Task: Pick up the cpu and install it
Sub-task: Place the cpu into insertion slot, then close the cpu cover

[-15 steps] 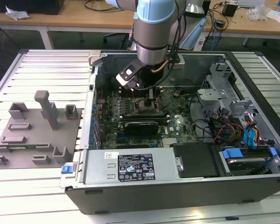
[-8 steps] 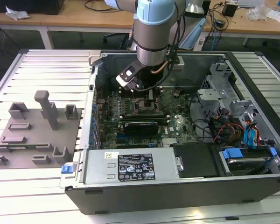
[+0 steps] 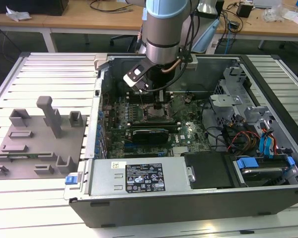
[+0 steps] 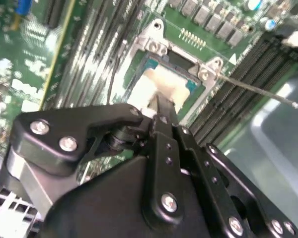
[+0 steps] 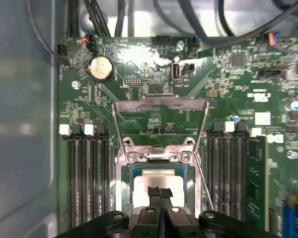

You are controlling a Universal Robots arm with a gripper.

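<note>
In the exterior view, the one arm reaches into the open computer case [image 3: 213, 206], its gripper [image 3: 159, 103] low over the motherboard. In the second wrist view, the fingers [image 4: 162, 119] are pressed together, tips touching the single cpu [image 4: 165, 82], which lies in the one socket [image 4: 156, 45]. In the first wrist view, the cpu looks seated; the one load frame [image 5: 161, 116] stands open, not yet closed.
</note>
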